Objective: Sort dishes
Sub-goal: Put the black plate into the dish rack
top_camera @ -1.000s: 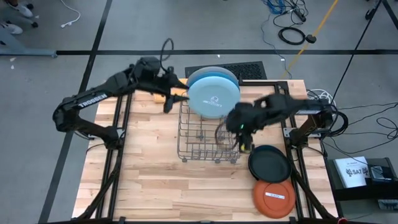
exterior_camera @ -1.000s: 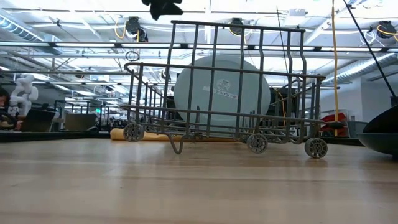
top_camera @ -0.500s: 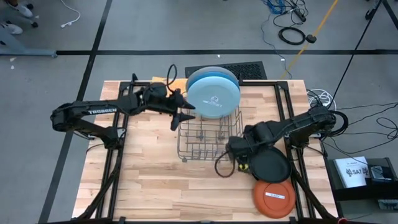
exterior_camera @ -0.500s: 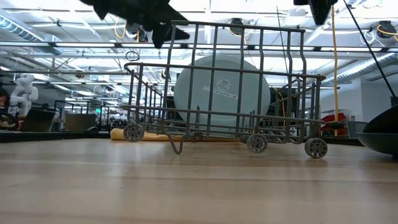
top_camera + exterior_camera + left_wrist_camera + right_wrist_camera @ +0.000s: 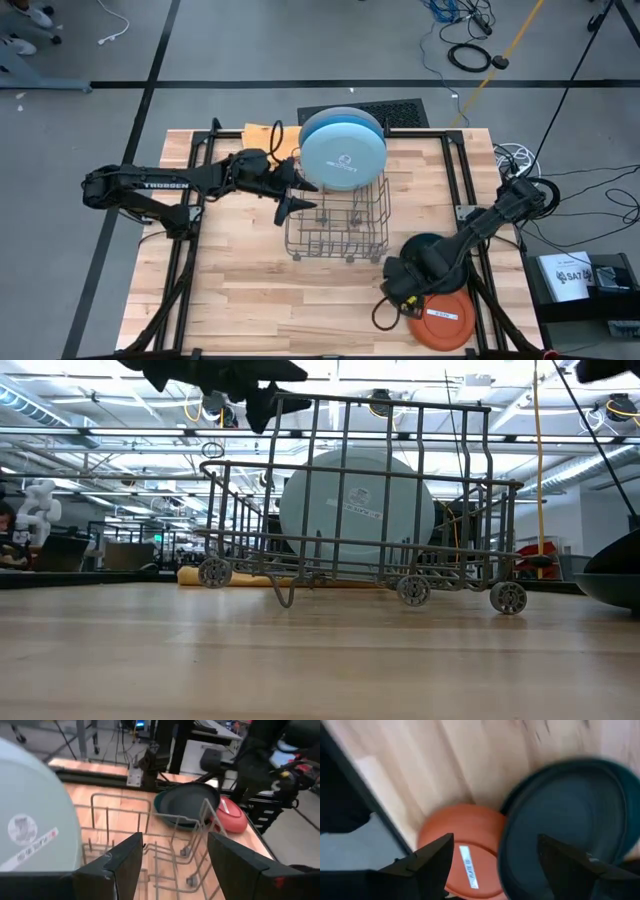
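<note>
From above, your right end effector [image 5: 400, 290] hangs over the near edge of the dark teal plate [image 5: 437, 258], the orange plate [image 5: 441, 318] just beside it; fingers apart. The left end effector [image 5: 296, 190], also spread, waits at the wire rack [image 5: 338, 225] holding the blue plate [image 5: 343, 150]. Through the right wrist, both plates overlap below: settle on one rim first, approaching its free edge.

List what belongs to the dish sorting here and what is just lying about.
Job:
large blue plate, standing in the rack
large grey plate, behind it
dark teal plate
orange plate
wire rack

Lying about:
orange cloth
</note>
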